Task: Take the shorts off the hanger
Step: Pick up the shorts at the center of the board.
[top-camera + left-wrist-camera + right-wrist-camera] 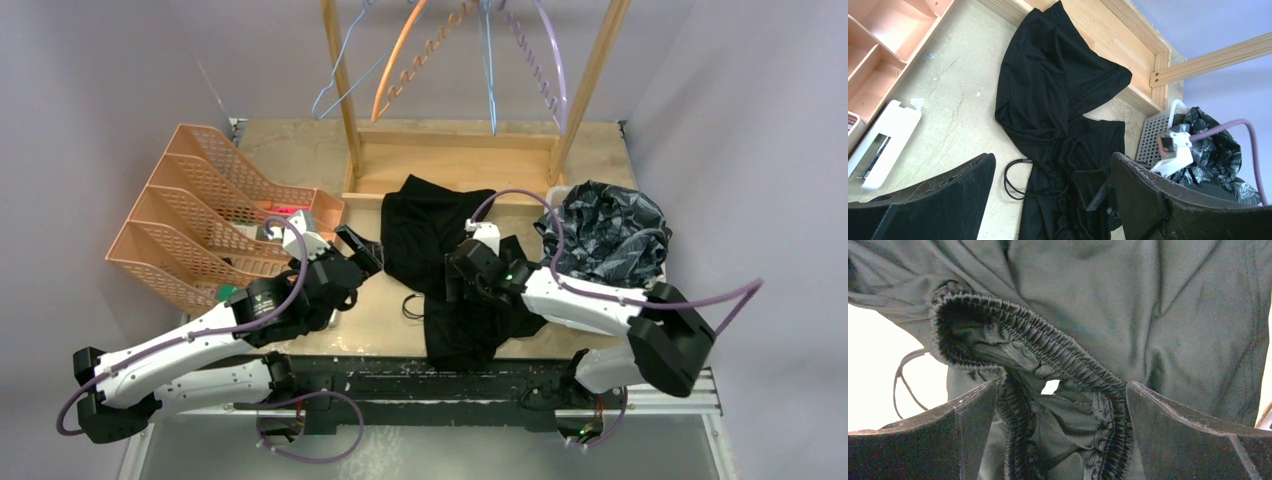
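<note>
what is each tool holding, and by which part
Nothing: the left tool and right tool both stand open, the right over the elastic waistband of the plain black fabric shorts.

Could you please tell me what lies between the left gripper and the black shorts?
Between the left gripper and the black shorts: only bare table and a loose drawstring loop, seen in the left wrist view.

Soft, even light, faint shadows. The black shorts [440, 250] lose fold detail from above; left of them the table [873, 365] burns out white in the right wrist view.
</note>
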Motion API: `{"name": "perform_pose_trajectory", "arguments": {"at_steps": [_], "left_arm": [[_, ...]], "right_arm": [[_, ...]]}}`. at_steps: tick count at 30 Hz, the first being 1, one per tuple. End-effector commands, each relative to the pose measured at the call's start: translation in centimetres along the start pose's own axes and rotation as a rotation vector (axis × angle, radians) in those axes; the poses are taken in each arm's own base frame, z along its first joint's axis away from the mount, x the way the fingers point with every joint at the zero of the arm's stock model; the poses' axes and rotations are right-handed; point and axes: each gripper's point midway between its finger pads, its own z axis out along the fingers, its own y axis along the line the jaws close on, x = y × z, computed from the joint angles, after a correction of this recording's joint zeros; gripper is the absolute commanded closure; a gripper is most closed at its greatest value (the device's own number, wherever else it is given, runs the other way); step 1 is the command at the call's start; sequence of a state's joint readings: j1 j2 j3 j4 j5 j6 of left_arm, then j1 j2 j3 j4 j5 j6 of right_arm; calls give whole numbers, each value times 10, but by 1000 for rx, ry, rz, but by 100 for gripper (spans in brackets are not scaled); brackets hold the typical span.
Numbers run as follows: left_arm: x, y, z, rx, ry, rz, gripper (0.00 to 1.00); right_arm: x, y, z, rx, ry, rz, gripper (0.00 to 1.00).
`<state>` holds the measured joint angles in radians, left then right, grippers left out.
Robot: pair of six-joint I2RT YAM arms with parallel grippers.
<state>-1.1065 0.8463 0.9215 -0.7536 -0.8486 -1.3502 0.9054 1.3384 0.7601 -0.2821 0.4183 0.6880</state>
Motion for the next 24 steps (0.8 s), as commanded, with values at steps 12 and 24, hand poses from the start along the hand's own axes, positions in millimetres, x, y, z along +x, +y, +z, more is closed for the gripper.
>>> {"name": "perform_pose_trajectory", "arguments": {"at_steps": [12, 24], "left_arm": [[0, -4, 1, 14, -5, -20, 16], [-9, 5, -3, 0, -31, -29, 17]], "right_arm": [[39, 11, 51, 56, 146, -8, 13], [13, 29, 19, 103, -14, 31, 100]]}}
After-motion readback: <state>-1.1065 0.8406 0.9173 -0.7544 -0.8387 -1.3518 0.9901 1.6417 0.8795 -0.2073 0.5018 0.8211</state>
